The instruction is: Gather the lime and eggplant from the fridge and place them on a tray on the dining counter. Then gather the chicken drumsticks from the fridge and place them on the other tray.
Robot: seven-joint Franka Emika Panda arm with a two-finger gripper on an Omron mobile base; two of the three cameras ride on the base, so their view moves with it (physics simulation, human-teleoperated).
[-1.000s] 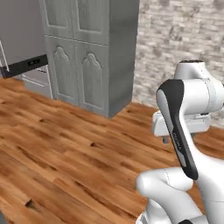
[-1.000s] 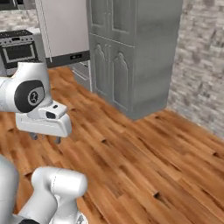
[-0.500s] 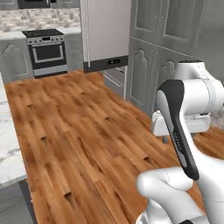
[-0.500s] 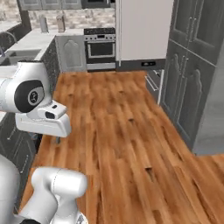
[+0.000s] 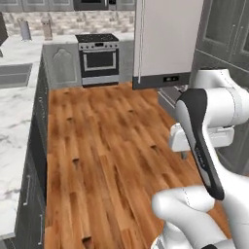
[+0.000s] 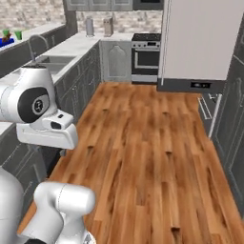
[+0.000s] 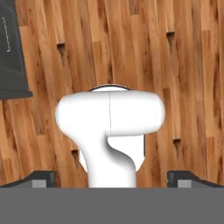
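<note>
The fridge (image 5: 165, 44) (image 6: 205, 40) is a tall pale unit with its doors shut, standing at the far end of the wooden floor. The lime, eggplant and chicken drumsticks are out of view. My gripper (image 7: 112, 179) points down over the floor, well short of the fridge. Its two dark fingertips (image 7: 43, 178) stand wide apart with nothing between them, so it is open. The white hand (image 5: 200, 138) (image 6: 47, 136) hangs folded close to the arm.
A steel stove (image 5: 99, 58) (image 6: 145, 55) stands left of the fridge. A marble counter with a sink (image 5: 14, 112) (image 6: 62, 52) runs along the left over dark cabinets. Tall grey cabinets (image 5: 226, 34) (image 6: 236, 119) line the right. Wooden floor (image 5: 107, 146) lies between.
The whole picture has swung: the base has turned from the grey cabinets and stone wall toward the stove, fridge and sink counter. The arm keeps its folded pose, gripper still open.
</note>
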